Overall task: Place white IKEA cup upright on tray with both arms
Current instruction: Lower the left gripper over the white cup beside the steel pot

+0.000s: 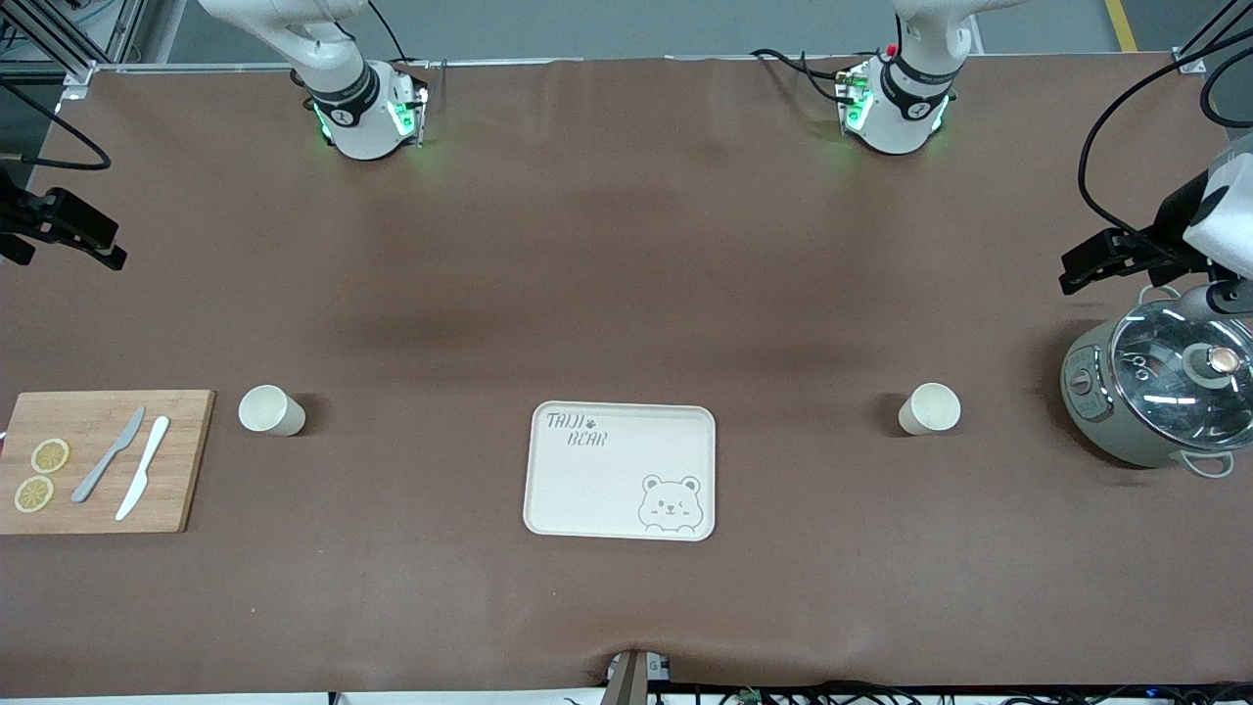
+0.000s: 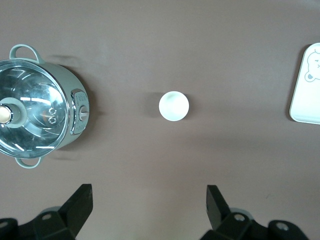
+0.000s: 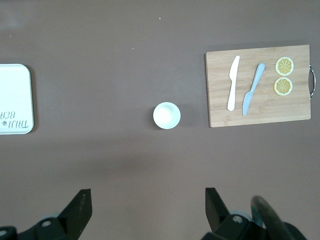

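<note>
Worktop (image 1: pixel 626 255): one brown surface, items listed from the right arm's end to the left arm's end.

Right pincer (image 3: pixel 147 210): one, high over the worktop near the right arm's end, fingers (image 3: pixel 80 207) spread wide, holding nothing; seen at the edge of the front view (image 1: pixel 59 230).

Cutting board (image 1: pixel 98 460): one, wooden, at the right arm's end. It carries two lemon slices (image 1: pixel 49 455) (one nearer the front camera than the other), one grey knife (image 1: pixel 108 455) and one white knife (image 1: pixel 143 467) lying side by side.

Cups: two, white, both upright and empty as seen from above. The first cup (image 1: pixel 269 409) stands just beside the board, toward the tray. The second cup (image 1: pixel 930 407) stands between the tray and the pot, apart from both.

Tray (image 1: pixel 621 470): one, cream, flat in the middle of the worktop, bear drawing and "BEAR" lettering on it; nothing rests on it.

Pot (image 1: pixel 1155 392): one, grey-green, at the left arm's end, closed by a glass lid (image 1: pixel 1189 372) with a knob (contents not discernible).

Left pincer (image 2: pixel 150 207): one, high over the worktop near the pot, fingers (image 2: pixel 80 205) spread wide, empty; visible in the front view (image 1: pixel 1106 262).
</note>
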### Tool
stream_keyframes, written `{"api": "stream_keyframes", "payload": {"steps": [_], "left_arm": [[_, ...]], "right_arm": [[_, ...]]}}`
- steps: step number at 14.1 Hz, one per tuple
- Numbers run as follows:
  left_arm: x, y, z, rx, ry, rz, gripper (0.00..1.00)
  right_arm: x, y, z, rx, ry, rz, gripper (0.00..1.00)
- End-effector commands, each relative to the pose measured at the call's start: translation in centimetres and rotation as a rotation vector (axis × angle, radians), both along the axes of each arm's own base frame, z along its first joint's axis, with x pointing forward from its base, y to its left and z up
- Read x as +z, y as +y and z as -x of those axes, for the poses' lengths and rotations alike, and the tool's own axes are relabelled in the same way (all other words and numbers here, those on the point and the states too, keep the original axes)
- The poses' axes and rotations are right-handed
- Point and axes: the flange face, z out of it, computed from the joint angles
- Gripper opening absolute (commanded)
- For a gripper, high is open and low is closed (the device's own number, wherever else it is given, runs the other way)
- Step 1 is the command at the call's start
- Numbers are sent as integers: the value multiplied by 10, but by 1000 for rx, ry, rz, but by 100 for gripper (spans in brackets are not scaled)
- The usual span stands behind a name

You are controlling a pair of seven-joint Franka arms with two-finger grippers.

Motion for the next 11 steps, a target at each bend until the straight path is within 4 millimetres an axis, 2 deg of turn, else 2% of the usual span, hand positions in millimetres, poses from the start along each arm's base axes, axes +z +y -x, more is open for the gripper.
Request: {"api": "stream_keyframes", "payload": {"steps": [1,3,6,9,11], "left_arm": [[4,3,4,-12,-1,-8,100],[1,15,1,3,3,-4,100],[-23,28,-14,22,28,9,100],[-72,29,-26,22,6,10,100],[-123,45,-31,46,-52,13,100]], "right_arm": [[6,-3,5,3,-12,6,100],[6,-3,5,3,-12,6,100],[6,-3,5,2,-12,6,100],[6,-1,3,6,-12,6,100],[3,-1,0,5,-6,7,100]]}}
